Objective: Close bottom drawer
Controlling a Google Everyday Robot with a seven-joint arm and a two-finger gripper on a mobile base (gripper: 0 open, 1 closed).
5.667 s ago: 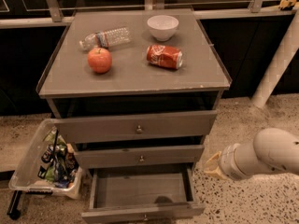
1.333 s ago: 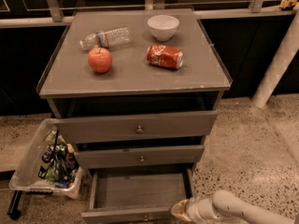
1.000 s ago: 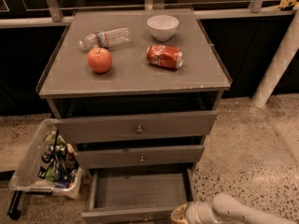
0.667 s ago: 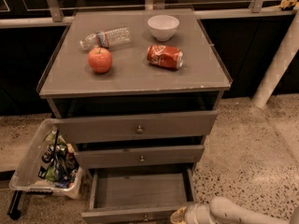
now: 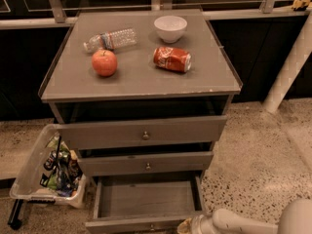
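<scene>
The bottom drawer [image 5: 146, 199] of the grey-brown cabinet stands pulled far out, and its shallow box is empty. Its slim front panel [image 5: 131, 224] lies at the lower edge of the view, with the small knob [image 5: 152, 226] just showing. My gripper [image 5: 189, 226] is at the very bottom of the view, at the right end of that front panel. My white arm [image 5: 243, 222] reaches in from the lower right. The lower part of the gripper is cut off by the view's edge.
The middle drawer [image 5: 146, 164] and top drawer [image 5: 141, 133] stand slightly out. On the cabinet top [image 5: 136, 79] lie an apple [image 5: 104, 62], a plastic bottle [image 5: 111, 39], a white bowl [image 5: 170, 28] and a red can [image 5: 172, 59]. A bin of items [image 5: 46, 172] sits left; a white post [image 5: 288, 65] stands right.
My arm came down from beside the cabinet to the bottom drawer's front right corner, and over the last second sank slightly lower in view. The drawer has not visibly moved.
</scene>
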